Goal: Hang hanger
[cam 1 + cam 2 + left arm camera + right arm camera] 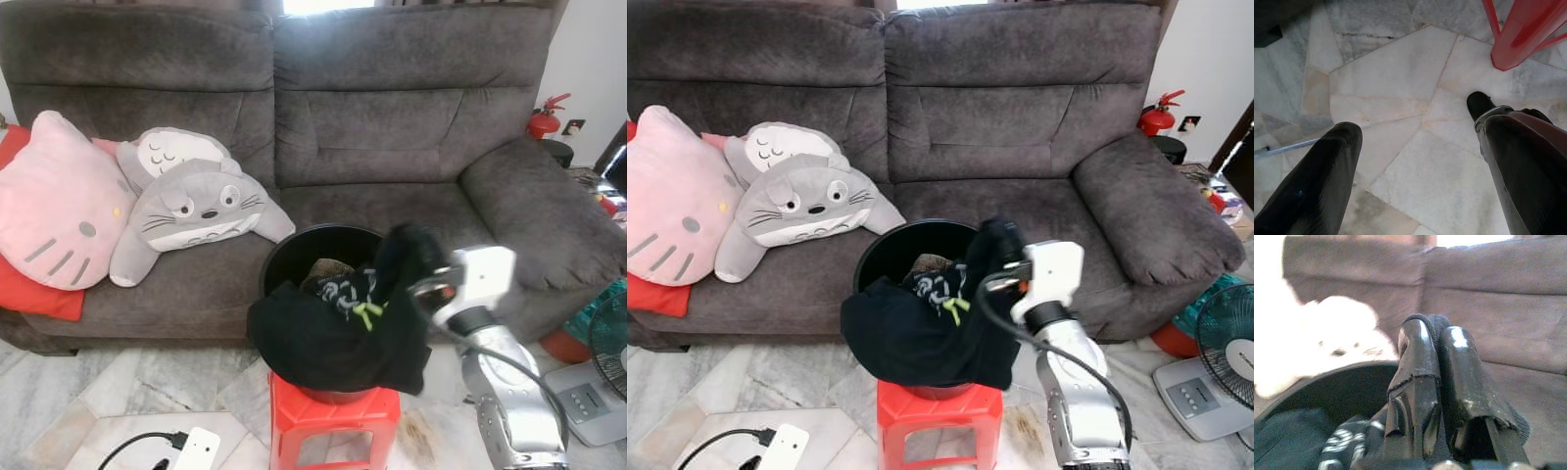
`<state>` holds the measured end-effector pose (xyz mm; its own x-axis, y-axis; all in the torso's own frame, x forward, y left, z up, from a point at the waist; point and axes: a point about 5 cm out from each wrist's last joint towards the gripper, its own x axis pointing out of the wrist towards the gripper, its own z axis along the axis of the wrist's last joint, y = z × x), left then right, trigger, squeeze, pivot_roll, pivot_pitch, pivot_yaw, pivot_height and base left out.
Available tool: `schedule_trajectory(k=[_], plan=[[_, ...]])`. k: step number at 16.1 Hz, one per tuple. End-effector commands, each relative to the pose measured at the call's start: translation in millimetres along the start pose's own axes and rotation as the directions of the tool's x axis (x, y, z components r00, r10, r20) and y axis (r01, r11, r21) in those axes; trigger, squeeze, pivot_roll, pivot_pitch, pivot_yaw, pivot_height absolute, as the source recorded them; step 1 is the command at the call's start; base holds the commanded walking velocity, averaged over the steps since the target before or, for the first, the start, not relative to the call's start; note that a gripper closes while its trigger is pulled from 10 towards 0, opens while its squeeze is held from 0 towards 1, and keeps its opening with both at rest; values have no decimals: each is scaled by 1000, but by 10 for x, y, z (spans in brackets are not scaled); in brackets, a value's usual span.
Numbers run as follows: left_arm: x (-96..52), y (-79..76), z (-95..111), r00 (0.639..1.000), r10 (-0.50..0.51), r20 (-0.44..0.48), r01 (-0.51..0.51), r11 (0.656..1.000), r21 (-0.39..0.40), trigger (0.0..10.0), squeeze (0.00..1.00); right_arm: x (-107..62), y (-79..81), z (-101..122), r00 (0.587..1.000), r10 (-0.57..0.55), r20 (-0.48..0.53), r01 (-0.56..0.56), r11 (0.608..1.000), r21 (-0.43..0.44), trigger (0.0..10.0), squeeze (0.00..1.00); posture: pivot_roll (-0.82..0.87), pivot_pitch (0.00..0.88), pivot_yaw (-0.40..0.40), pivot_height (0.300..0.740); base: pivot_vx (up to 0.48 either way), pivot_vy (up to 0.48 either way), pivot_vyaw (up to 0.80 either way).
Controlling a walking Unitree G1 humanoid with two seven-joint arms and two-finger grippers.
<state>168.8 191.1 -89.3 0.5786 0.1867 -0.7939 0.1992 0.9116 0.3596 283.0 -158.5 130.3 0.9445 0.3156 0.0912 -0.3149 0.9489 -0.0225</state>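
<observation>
A black garment [328, 345] with a white and green print hangs over the rim of a black bucket [294, 251], which stands on a red stool [335, 415] in front of the sofa. My right gripper [1437, 330] is shut on an upper fold of this garment and holds it above the bucket's right side; in the eye views the cloth covers its fingers [407, 250]. My left gripper [1418, 129] hangs open low over the marble floor, with nothing between its fingers.
A grey sofa [411, 117] spans the back, with a pink cat pillow [54, 201] and a grey plush [191, 206] on its left seat. A fan [600, 372] stands at the right. The white housing of my left gripper is above the floor at the left.
</observation>
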Motion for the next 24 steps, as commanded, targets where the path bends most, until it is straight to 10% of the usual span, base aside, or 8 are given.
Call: schedule_trajectory(k=[1, 7, 15, 19, 24], plan=[[-3, -10, -26, 1000, -13, -17, 12, 1000, -20, 10000, 0, -33, 62, 18, 995, 86, -47, -88, 995, -36, 0, 0, -152, 5, -15, 740, 0, 0, 0], [-1, -16, -25, 999, -35, -19, 34, 999, -23, 10000, 0, -283, 30, -302, 903, 208, -375, -274, 953, -132, 0, 0, -164, 12, -15, 740, 0, 0, 0], [0, -16, -21, 999, -41, -19, 40, 999, -27, 10000, 0, -432, 109, -262, 833, 364, -416, -439, 893, -97, 0, 0, -166, 13, -15, 740, 0, 0, 0], [0, -14, -19, 999, -42, -18, 41, 999, -26, 10000, 0, -143, -116, 120, 979, 136, -150, -142, 989, -32, 0, 0, -169, 14, -15, 740, 0, 0, 0], [-1, -20, -23, 999, -43, -18, 42, 999, -32, 10000, 0, -60, -354, 262, 974, -228, -16, 228, 972, 56, 0, 0, -164, 12, -20, 740, 0, 0, 0]])
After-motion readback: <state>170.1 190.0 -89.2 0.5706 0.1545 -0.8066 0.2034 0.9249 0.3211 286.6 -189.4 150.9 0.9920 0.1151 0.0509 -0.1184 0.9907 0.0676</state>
